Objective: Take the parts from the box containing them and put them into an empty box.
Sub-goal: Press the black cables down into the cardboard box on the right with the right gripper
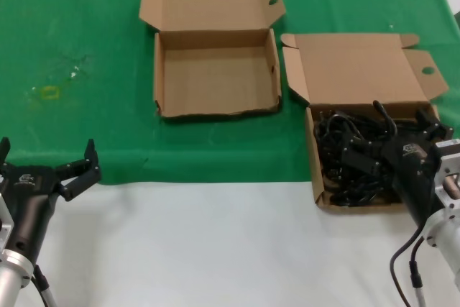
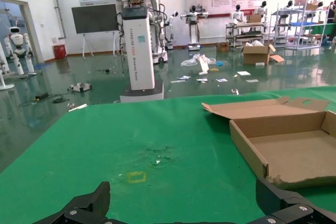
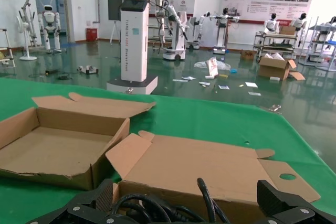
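Black power cords, tangled beyond counting, fill the shallow cardboard box on the robot's right. The right pincer sits low over the tangle, fingers spread, presumably positioning to pick. Beside it lies one shallow empty box. The left pincer idles released at the counter's near edge.

Quick tally: two cardboard boxes on the table, both shallow and about the same size. Two grippers, left and right. Power cords are just a black tangle inside the right box, clearly several, but I can't get an exact count. One yellowish mark on the green cloth.
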